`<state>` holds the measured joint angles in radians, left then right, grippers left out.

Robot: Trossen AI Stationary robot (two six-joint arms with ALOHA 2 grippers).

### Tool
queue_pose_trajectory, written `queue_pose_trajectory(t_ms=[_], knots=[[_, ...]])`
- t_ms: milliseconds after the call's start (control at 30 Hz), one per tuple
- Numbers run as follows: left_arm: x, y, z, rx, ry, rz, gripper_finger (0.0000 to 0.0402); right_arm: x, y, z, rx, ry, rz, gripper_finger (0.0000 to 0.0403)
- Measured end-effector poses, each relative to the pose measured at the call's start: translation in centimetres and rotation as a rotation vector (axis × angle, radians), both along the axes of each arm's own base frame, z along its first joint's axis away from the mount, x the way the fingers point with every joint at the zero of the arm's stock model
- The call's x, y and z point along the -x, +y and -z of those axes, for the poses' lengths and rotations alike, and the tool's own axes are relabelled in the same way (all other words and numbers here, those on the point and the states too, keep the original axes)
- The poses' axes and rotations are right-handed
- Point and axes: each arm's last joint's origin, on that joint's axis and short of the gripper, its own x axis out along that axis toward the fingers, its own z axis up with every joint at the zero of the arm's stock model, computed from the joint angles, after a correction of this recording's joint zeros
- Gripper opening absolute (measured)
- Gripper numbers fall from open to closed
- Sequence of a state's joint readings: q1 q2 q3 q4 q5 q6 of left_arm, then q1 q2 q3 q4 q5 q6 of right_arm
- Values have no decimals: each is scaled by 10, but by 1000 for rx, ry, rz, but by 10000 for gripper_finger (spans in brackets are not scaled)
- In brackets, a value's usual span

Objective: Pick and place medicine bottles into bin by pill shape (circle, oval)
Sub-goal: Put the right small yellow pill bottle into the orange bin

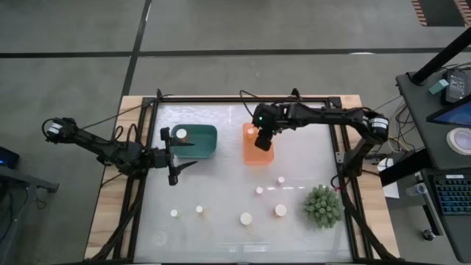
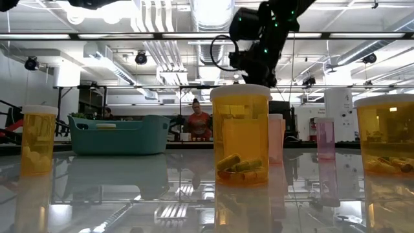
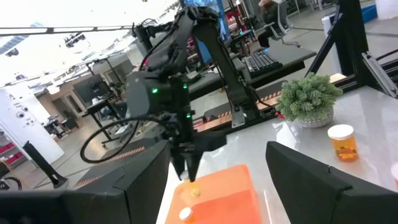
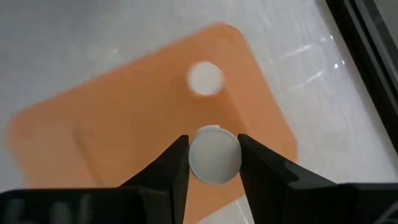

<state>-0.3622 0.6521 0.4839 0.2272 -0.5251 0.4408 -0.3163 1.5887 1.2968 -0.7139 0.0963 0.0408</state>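
The right gripper (image 4: 213,163) hangs above the orange rectangular plastic bin (image 1: 257,145), fingers pinched on a small white-capped medicine bottle (image 4: 214,155) (another white cap (image 4: 204,79) sits in the bin below). The left gripper (image 1: 179,152) is held high beside the teal plastic bin (image 1: 202,140), jaws spread wide, holding nothing.

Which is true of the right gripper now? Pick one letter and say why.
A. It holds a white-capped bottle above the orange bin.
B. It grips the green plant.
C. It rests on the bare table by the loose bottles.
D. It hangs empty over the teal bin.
A: the right wrist view shows the right gripper clamped on a white-capped bottle directly above the orange bin, where another bottle already lies.
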Motion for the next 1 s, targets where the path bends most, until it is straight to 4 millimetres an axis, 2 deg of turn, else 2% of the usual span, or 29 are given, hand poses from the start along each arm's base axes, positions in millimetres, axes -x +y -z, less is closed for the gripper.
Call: queue_pose_trajectory(t_ms=[133,267,533,1000], knots=[[0,0,0,0,0,0,251,2,-15,9,-16,17,7,115],[0,0,0,-5,0,-1,251,-2,-21,13,-19,-5,-9,115],[0,0,0,-7,1,-5,251,-4,-21,18,-20,-10,-16,116],[0,0,0,-8,1,-5,251,1,-20,39,-12,-17,-7,116]])
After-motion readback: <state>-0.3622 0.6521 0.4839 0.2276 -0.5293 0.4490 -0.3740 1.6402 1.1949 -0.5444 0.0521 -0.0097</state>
